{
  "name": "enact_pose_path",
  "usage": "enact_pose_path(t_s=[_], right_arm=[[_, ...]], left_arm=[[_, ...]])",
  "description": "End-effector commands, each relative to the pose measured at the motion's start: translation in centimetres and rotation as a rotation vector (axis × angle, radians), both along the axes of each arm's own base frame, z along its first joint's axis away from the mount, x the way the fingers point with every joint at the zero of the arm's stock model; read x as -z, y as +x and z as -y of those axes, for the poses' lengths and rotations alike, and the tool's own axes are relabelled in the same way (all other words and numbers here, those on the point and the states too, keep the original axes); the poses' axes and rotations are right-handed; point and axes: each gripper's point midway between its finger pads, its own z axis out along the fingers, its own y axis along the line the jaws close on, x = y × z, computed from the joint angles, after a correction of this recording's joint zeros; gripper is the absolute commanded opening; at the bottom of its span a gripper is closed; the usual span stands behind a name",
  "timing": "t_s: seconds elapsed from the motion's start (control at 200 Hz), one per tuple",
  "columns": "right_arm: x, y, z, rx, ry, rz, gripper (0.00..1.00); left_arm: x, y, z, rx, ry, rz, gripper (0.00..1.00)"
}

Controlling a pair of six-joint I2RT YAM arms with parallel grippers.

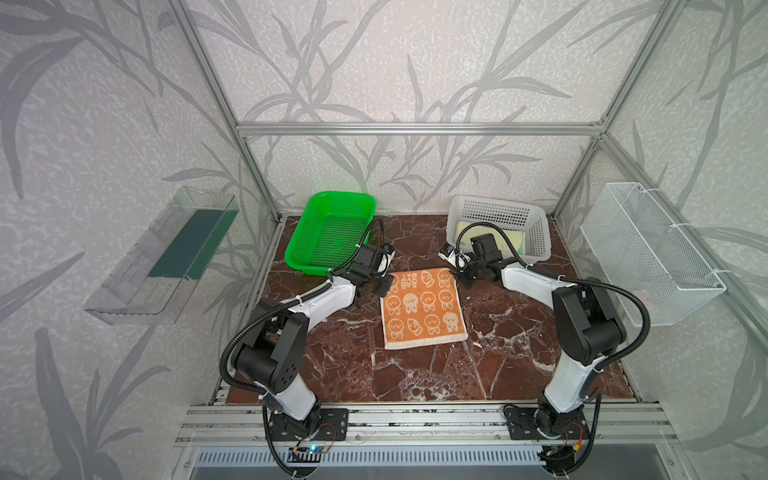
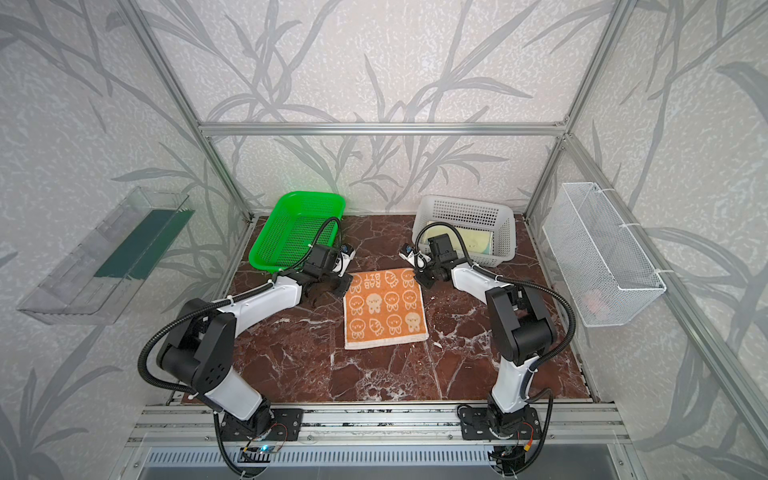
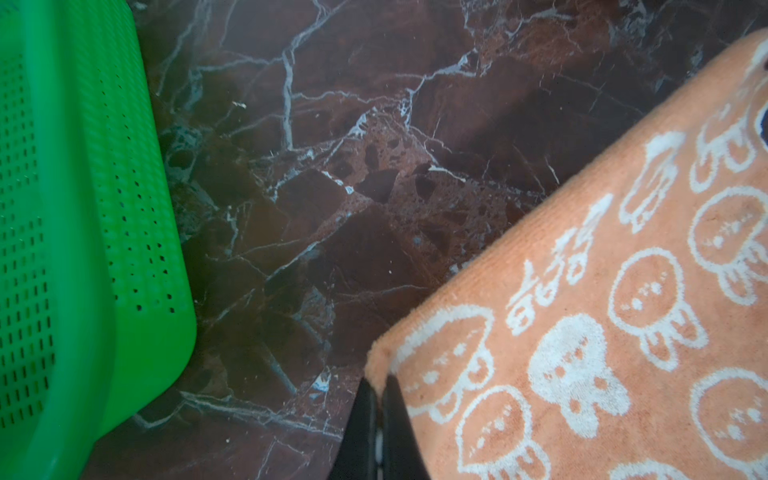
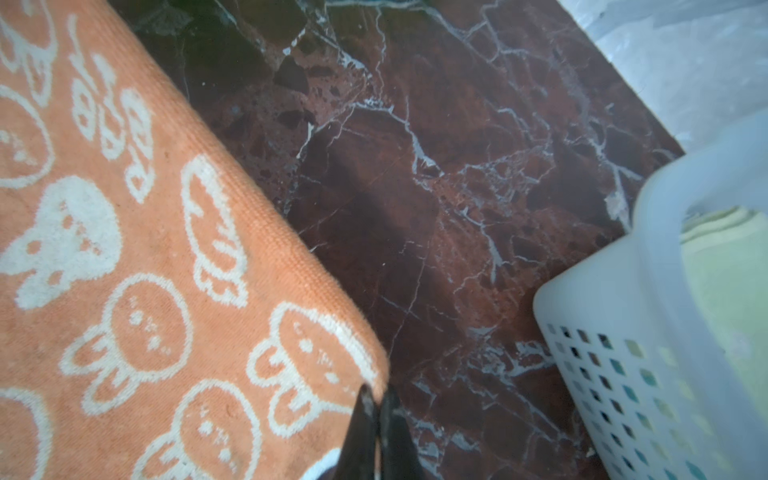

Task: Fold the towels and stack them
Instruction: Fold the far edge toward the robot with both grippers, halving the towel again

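The orange towel (image 1: 424, 307) has its far edge held up off the marble table (image 1: 415, 374), stretched between the two pincers and running from them back toward the arm bases. The left pincer (image 1: 384, 286) is at one far corner and the right pincer (image 1: 463, 280) at the other.

In the left wrist view the left pincer (image 3: 379, 384) has its two black fingers pressed together, with the towel's (image 3: 582, 311) corner caught between the tips. Only the ends of the fingers show; the rest is cut off by the frame. The right wrist view shows the same: the right pincer (image 4: 377, 392) is clamped on the opposite corner of the towel (image 4: 145, 270), its fingers mostly out of frame. In both top views the wrists cover the fingertips, so the grip cannot be read there.

Beyond the right pincer, on its outer side, stands the white basket (image 1: 498, 208). A pale yellow towel (image 1: 513, 241) lies inside it, partly hidden by the arm's cable and camera. It is blurred in the wrist view (image 4: 731, 282).

Just outside the left pincer sits the green basket (image 1: 332, 237). Its floor is partly covered by the arm.

In a top view, a faint pinkish shape (image 2: 595, 300) shows through the wire basket (image 2: 602, 249) on the wall. It is too blurred to name.
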Motion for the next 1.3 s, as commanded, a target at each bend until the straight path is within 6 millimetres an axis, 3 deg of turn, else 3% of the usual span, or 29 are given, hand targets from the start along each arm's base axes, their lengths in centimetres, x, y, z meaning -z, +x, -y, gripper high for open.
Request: enact_pose_path(t_s=[0.0, 0.14, 0.355, 0.57, 0.89, 1.295], right_arm=[[-2.4, 1.5, -0.3, -0.012, 0.048, 0.094, 0.0], [-2.7, 3.0, -0.6, -0.018, 0.082, 0.141, 0.0], [-2.5, 4.9, -1.1, -0.035, 0.087, 0.207, 0.0], [-1.9, 5.1, -1.1, -0.073, 0.071, 0.236, 0.0], [-1.2, 1.9, -0.3, -0.093, 0.1, 0.083, 0.0], [-2.3, -2.6, -0.1, -0.129, 0.123, -0.029, 0.0]], left_arm=[[-2.3, 1.7, -0.6, -0.019, 0.018, 0.134, 0.0], [-3.0, 2.6, -0.5, -0.005, 0.04, 0.168, 0.0], [-2.3, 4.1, -0.4, 0.02, 0.105, 0.178, 0.0], [-1.7, 4.1, 0.2, 0.046, 0.091, 0.151, 0.0], [-1.3, 1.6, 0.2, 0.045, 0.042, 0.058, 0.0], [-1.3, -1.1, 0.3, 0.055, -0.015, -0.016, 0.0]])
